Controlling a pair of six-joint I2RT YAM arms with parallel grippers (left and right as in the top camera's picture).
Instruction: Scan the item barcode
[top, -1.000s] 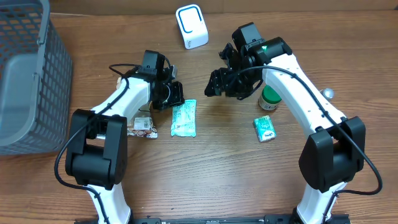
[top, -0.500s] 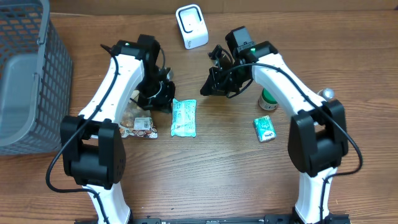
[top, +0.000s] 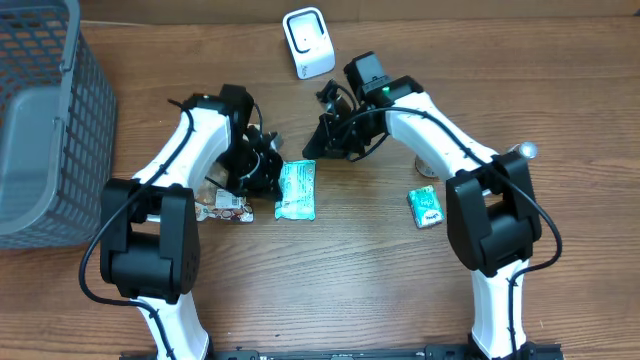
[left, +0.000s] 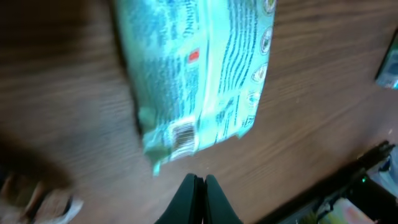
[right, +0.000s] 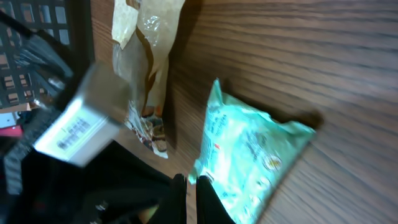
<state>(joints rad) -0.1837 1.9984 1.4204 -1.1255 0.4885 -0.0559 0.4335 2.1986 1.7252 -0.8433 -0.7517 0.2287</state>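
The teal packet (top: 296, 190) lies flat on the table (top: 360, 290) between my arms, barcode (left: 183, 134) up, well apart from the white scanner (top: 308, 42). My left gripper (left: 198, 185) and right gripper (right: 186, 183) hover beside it, pinched shut and empty, so nothing is lifted yet.

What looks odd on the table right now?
Nothing spilled or damaged. The teal packet lies flat, barcode up, unheld, while the left end effector and right end effector are both shut empty beside it. A crumpled wrapper lies nearby.

Teal packet (top: 296, 190), white scanner (top: 308, 42), grey basket (top: 92, 110)
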